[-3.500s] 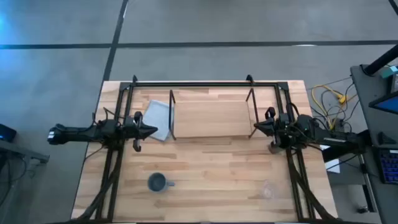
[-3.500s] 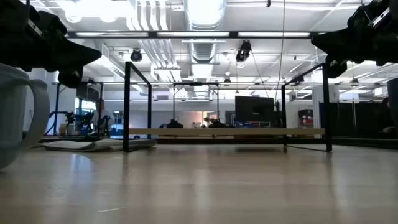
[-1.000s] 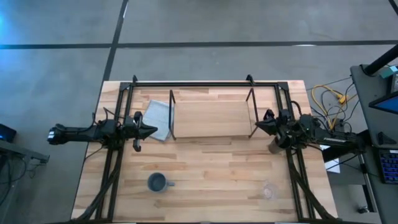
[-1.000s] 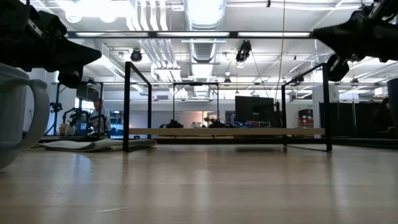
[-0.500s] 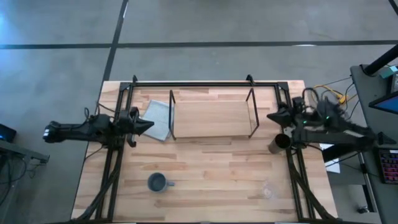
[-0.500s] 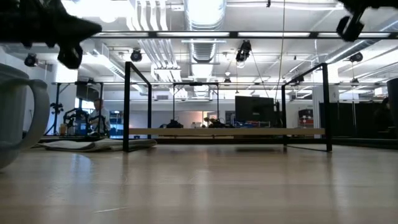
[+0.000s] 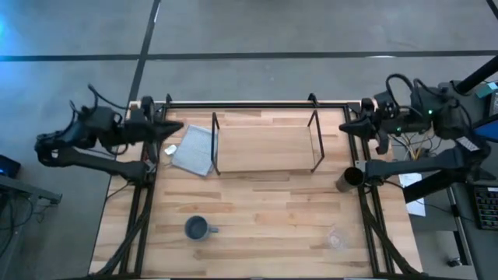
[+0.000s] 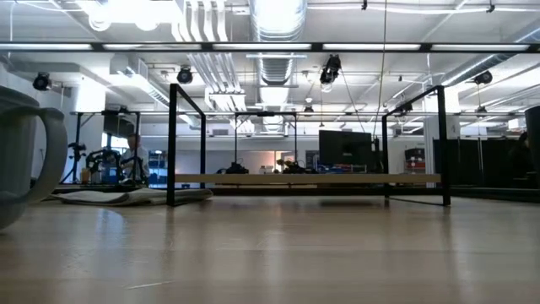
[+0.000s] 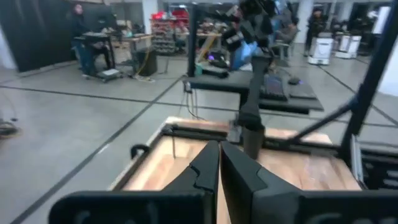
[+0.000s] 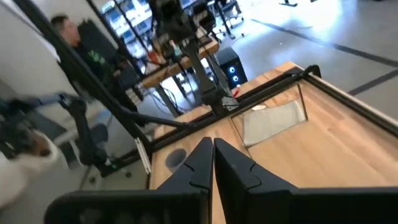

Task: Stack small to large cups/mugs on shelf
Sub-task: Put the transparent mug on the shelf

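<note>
Resting on pale wood table (image 7: 257,210), handled blue-grey mug (image 7: 195,228), dark cylindrical cup (image 7: 347,180)

Blue-grey mug (image 8: 21,156) half off-frame, low view.

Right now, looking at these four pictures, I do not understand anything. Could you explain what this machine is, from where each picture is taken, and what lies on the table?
This is a robot with two dark arms at a wooden table. The high view looks straight down. The left gripper and the right gripper both hang raised near the far corners, fingers shut, holding nothing. The low view looks level across the table into the room. Each wrist view looks forward past that arm's own closed fingers.

On the table are the shelf, a light board between black wire ends, and a grey folded cloth beside it. Nearer the front stand a blue-grey mug and a small clear cup. A dark cup stands at the right edge. Nothing is on the shelf yet.
</note>
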Available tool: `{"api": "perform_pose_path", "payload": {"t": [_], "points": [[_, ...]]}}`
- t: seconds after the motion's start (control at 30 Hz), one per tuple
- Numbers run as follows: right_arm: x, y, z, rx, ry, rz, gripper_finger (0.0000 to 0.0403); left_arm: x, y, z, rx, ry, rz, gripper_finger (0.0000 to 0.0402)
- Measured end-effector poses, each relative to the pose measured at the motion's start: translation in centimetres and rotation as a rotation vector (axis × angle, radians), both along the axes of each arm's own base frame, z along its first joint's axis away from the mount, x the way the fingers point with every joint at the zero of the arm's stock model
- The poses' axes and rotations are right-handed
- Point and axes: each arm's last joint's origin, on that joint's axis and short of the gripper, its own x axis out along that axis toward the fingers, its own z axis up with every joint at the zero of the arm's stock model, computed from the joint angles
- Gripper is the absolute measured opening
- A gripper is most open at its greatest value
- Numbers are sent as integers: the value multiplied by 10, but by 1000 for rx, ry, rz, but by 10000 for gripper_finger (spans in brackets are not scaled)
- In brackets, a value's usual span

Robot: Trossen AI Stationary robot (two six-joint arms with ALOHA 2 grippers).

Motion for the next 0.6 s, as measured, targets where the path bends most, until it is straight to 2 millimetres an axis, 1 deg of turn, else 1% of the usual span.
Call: {"api": "perform_pose_path", "payload": {"t": [0.07,0.13,0.23,0.33,0.37,0.5,0.6], "points": [[4,-1,9,-23,31,7,9,5,1,17,45,-6,28,1],[6,-1,16,-19,72,20,9,10,1,29,110,-5,39,1],[10,2,15,1,171,126,9,19,1,37,171,11,39,1],[16,9,6,31,295,295,9,29,0,36,176,36,36,1],[18,12,2,59,343,327,9,31,0,35,177,43,36,1],[30,29,-17,146,542,410,9,40,0,29,174,75,33,1],[39,44,-26,139,590,468,9,46,0,25,174,102,31,1]]}}
